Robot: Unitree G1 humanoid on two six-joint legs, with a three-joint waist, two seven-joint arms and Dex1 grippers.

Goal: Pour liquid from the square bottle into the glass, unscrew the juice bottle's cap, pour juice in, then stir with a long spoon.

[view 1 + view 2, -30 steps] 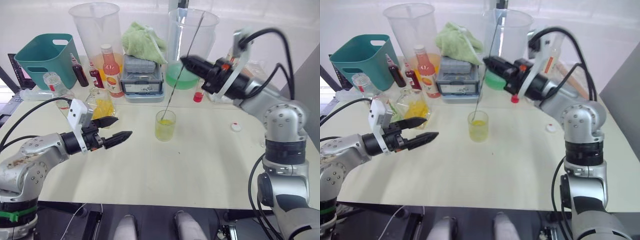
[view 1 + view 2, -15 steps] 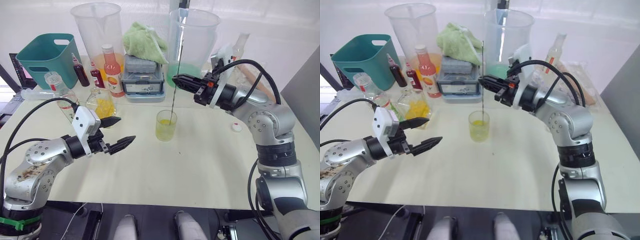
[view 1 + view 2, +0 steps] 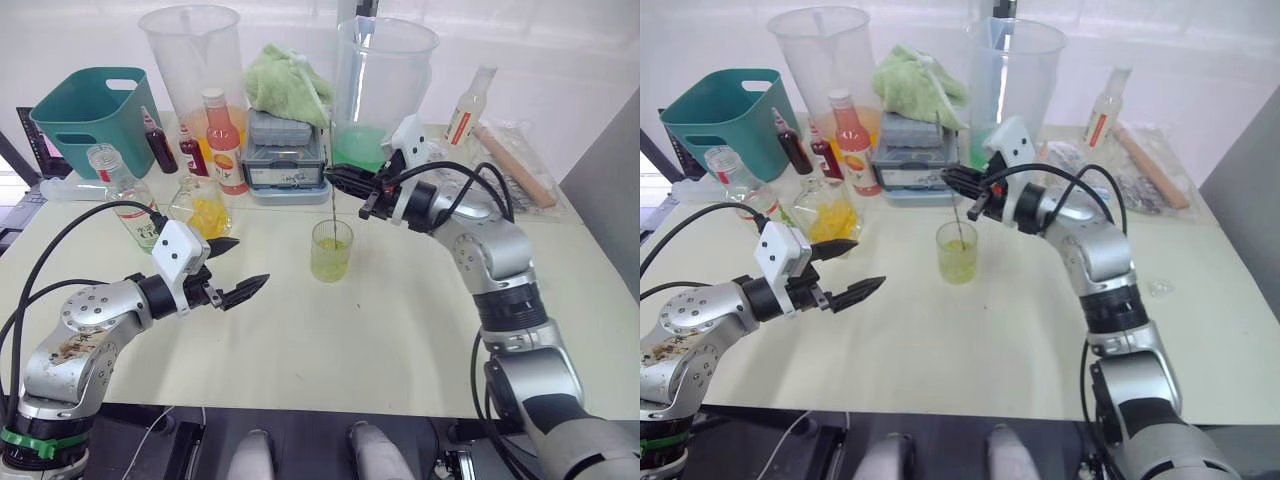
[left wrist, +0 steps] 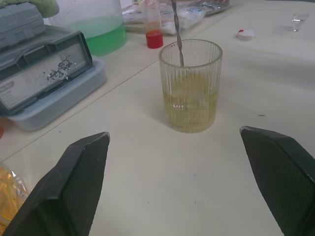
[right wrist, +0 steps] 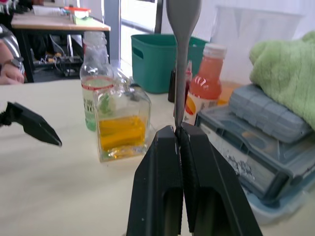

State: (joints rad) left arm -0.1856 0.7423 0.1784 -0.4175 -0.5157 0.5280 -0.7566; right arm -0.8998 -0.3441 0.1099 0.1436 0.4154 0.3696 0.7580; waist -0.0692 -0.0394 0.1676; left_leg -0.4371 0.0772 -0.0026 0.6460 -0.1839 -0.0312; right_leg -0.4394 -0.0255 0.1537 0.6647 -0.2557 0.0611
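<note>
i've got the pale table (image 3: 400, 330) under both arms. the clear round juice bottle with its green-and-white label (image 3: 122, 190) and the square clear glass bottle of orange liquid (image 3: 204, 208) stand parked far left, out of the way. centre, the ribbed clear glass (image 3: 331, 250) holds yellow drink. my left gripper (image 3: 232, 268) hovers near-left of it, fingers spread, empty. my right gripper (image 3: 958, 182) pinches the long thin silver spoon (image 4: 176, 30) upright so its tip reaches into the glass for stirring.
</note>
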